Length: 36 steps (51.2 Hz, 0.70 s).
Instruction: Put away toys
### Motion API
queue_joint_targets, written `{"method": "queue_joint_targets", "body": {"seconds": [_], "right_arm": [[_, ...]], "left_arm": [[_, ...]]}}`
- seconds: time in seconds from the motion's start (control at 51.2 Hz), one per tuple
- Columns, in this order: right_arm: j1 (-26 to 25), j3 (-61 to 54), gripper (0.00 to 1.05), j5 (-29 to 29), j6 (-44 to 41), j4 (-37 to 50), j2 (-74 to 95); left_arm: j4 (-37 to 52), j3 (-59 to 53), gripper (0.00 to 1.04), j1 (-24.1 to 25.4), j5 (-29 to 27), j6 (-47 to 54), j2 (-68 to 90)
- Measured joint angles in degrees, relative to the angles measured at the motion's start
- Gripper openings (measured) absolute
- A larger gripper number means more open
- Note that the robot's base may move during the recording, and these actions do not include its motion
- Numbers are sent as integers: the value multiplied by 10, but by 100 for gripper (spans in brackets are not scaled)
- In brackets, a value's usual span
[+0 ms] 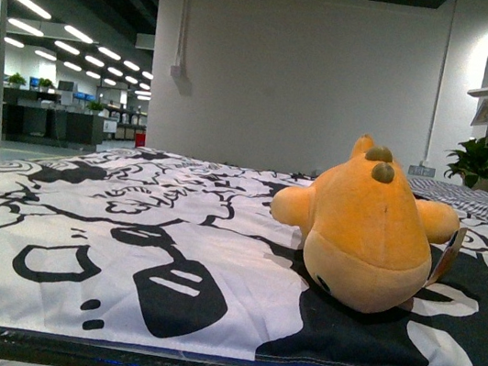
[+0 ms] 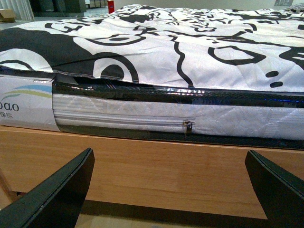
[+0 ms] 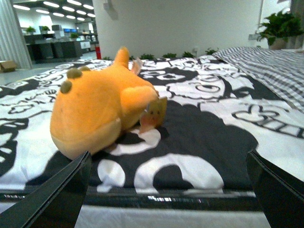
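The bed (image 1: 122,247), covered by a black-and-white patterned sheet, is occupied by the orange plush toy (image 1: 366,230), which lies towards its right side, untouched. Nothing is judged done: the toy is yet to be grasped and put away. The left gripper (image 2: 168,153) is held low before the bed's edge, the right gripper (image 3: 168,153) near the toy; the fingers (image 3: 57,194) of both are spread wide, and nothing is held

Items counted: one orange plush toy (image 1: 366,230), bearing one paper tag (image 3: 154,114); one bed (image 1: 122,247); one potted plant (image 1: 484,163). Two tools: one left tool (image 2: 168,156), one right tool (image 3: 168,159).
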Motion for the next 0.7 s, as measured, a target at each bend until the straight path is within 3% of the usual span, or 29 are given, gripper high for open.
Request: {"method": "queue_joint_targets", "body": {"seconds": [0.41,0.703], "right_arm": [[177,214,98,99,-91,70,278],[232,358,98,154,-138,40,448]], "left_arm": [[0,0,98,0,0,0,0],[0,0,98,0,0,0,0]]}}
